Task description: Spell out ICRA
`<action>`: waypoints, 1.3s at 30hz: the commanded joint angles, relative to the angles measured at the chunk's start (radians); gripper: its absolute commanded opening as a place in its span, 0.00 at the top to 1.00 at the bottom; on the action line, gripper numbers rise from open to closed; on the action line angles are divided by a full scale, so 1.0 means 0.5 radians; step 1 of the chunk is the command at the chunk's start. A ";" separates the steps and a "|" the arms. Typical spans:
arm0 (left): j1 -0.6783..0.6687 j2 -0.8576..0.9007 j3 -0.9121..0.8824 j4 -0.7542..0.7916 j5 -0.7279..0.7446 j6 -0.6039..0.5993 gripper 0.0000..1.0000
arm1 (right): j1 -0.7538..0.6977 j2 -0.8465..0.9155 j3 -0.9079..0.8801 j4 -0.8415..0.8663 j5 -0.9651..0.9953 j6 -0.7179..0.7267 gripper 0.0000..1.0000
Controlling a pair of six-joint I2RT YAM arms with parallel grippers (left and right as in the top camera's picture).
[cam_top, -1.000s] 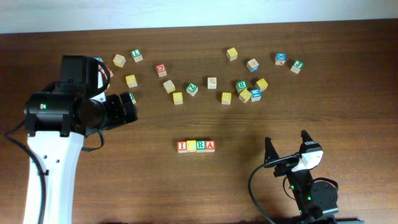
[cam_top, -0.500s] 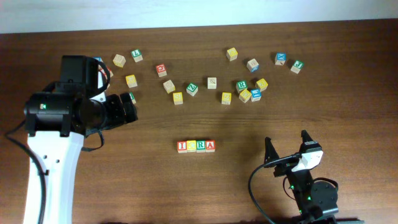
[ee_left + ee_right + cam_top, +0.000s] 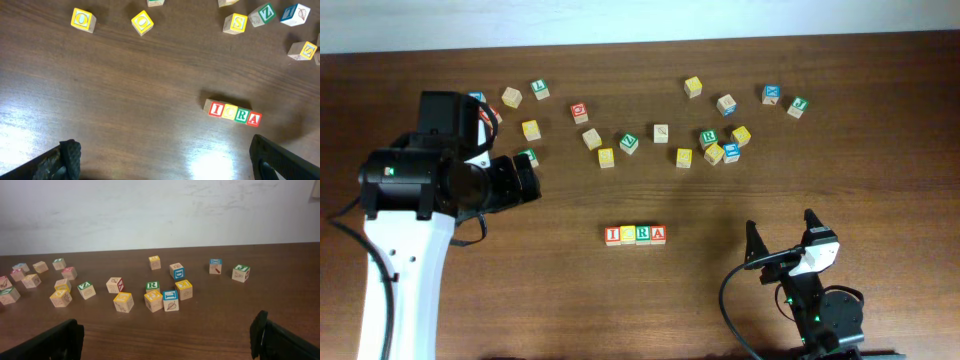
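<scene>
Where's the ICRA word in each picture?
Overhead: the ICRA row sits centred, just below the middle, nearer than the loose cubes.
Left wrist: right of the middle, in the lower half, tilted a little down to the right.
Right wrist: not in it; only loose cubes show.
Shared landmark: the loose cubes scattered on the brown table, seen in all three views.

Likely a robotics lab, dark wooden table (image 3: 880, 180), bare white wall (image 3: 160, 210) along 12 o'clock, white-cased robot arm (image 3: 405, 270) at 9 o'clock, loose alphabet cubes (image 3: 661, 133).
</scene>
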 commanded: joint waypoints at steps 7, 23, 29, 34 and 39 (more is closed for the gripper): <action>0.004 -0.287 -0.229 0.319 0.010 0.190 0.01 | -0.016 -0.025 -0.014 -0.009 0.031 -0.007 0.02; 0.006 -1.749 -1.424 1.003 0.290 0.869 0.01 | -0.016 -0.025 -0.014 -0.009 0.031 -0.007 0.02; 0.006 -2.149 -2.124 1.830 0.497 1.048 0.01 | -0.016 -0.025 -0.014 -0.009 0.031 -0.007 0.02; 0.006 -2.447 -2.734 2.631 0.252 0.625 0.01 | -0.016 -0.025 -0.014 -0.009 0.031 -0.007 0.02; 0.020 -2.686 -3.104 3.019 -0.191 0.270 0.01 | -0.016 -0.025 -0.014 -0.009 0.032 -0.007 0.02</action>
